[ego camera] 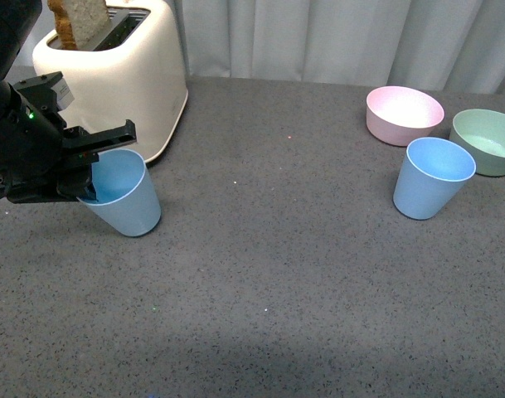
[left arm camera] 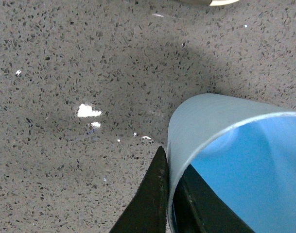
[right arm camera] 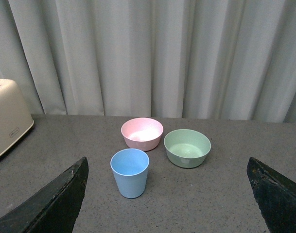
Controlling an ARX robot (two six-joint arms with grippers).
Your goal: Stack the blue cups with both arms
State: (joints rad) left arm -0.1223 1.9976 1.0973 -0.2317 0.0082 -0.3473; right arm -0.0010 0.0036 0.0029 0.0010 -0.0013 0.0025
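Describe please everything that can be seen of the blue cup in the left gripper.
This blue cup is a light blue, matte, plastic-looking tumbler, tapered to a narrower base, without handle, and empty. It leans, rim toward the robot's left. The left gripper pinches its rim, one black finger outside the wall and one inside. It is at the left of the grey speckled table, in front of the cream toaster. Whether its base touches the table cannot be told.

No words, brands or numbers can be read in any view. The toaster [right arm camera: 9, 114], at the left edge of the right wrist view, bears a small dark mark on its side, too tiny to make out.
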